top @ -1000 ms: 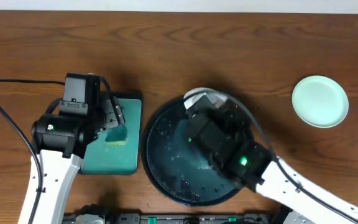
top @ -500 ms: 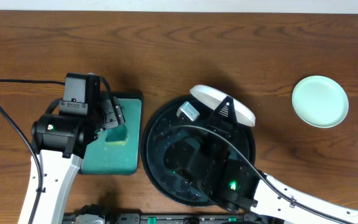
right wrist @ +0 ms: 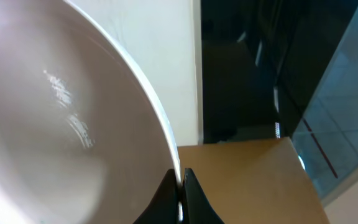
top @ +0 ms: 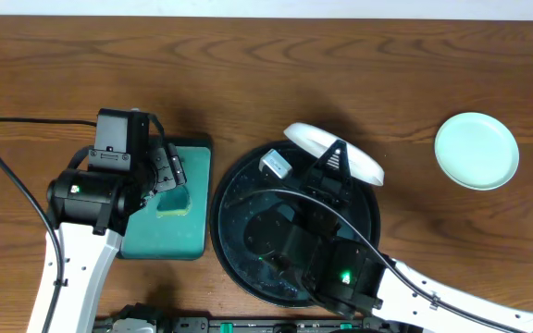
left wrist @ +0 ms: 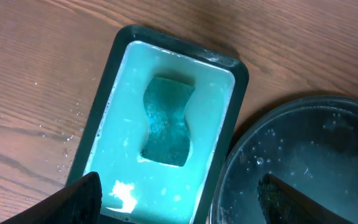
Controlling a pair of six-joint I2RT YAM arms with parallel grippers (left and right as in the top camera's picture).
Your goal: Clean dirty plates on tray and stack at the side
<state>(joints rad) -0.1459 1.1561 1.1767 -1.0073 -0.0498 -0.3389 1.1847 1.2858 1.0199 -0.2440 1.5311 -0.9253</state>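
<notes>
Plate (top: 305, 139) pinched by thin rim in right gripper (right wrist: 180, 183) could slip, dropping onto tray (top: 234, 205); left gripper (left wrist: 185, 196) spread, empty.

Saw two plates. White plate (top: 308, 141) was tilted, up off the tray (top: 239, 208), over its far rim. The plate's edge was pinched in the right gripper (right wrist: 180, 182). On the wrist cam its face looked glossy, and I couldn't make out any smear. Mint plate (top: 477, 151) lay flat on the table (top: 248, 65), well right of the tray, and looked clean. The tray was black, round, glossy and beaded with water droplets, sitting near the table's front edge.
</notes>
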